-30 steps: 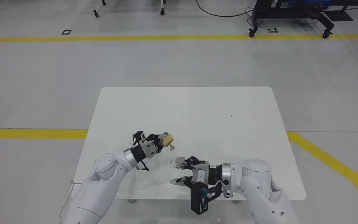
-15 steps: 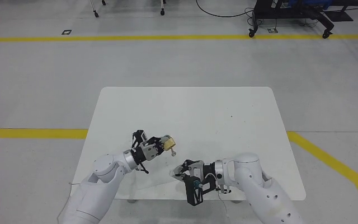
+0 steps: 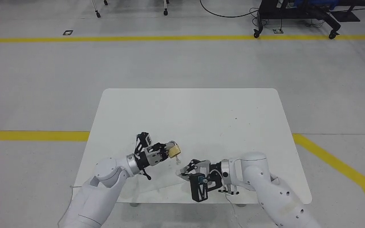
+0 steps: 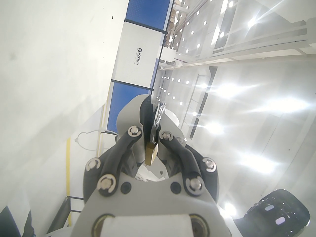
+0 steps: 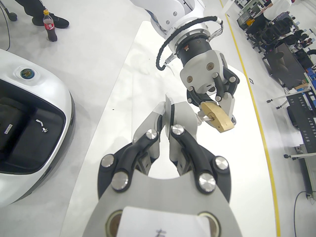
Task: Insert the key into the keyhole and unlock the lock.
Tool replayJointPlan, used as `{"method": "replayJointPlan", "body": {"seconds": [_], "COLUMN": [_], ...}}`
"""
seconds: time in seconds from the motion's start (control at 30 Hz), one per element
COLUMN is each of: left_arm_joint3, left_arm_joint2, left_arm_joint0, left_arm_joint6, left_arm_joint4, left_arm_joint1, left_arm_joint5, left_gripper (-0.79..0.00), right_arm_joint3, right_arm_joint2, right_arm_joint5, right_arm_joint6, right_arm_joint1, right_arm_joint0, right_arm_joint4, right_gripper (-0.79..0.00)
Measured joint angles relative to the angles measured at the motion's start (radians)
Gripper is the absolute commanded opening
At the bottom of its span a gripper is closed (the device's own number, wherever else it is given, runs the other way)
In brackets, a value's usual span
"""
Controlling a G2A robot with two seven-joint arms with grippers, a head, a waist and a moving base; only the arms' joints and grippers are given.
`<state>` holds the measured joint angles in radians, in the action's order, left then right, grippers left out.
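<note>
The left fingers are clamped on the brass padlock, held above the counter. The right fingers are shut on nothing, just beside the padlock and not touching it. The padlock's long axis lies crosswise to the key. The keyhole cannot be made out; the silver piece at the padlock's near end is the key

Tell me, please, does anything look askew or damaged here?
Nothing stands out. The left gripper holds the brass lock over the table; the right gripper is empty, and the key is in the lock.
</note>
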<state>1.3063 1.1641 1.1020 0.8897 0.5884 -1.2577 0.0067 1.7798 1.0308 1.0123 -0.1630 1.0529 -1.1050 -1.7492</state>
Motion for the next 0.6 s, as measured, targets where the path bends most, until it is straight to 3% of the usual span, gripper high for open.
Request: {"method": "replayJointPlan", "body": {"seconds": [0.6], "left_arm_joint3": [0.019], "left_arm_joint2": [-0.006], "left_arm_joint0": [0.007], "left_arm_joint6": [0.025], "left_arm_joint4": [-0.025], "left_arm_joint1": [0.006], "left_arm_joint5": [-0.005], "left_gripper": [-0.785], "right_arm_joint3": [-0.015], "right_arm_joint2": [-0.012], "right_arm_joint5": [0.000], "right_arm_joint6": [0.098], "right_arm_joint1": [-0.017], "right_arm_joint0": [0.031], "right_arm_joint4": [0.116], "right_gripper": [-0.785]}}
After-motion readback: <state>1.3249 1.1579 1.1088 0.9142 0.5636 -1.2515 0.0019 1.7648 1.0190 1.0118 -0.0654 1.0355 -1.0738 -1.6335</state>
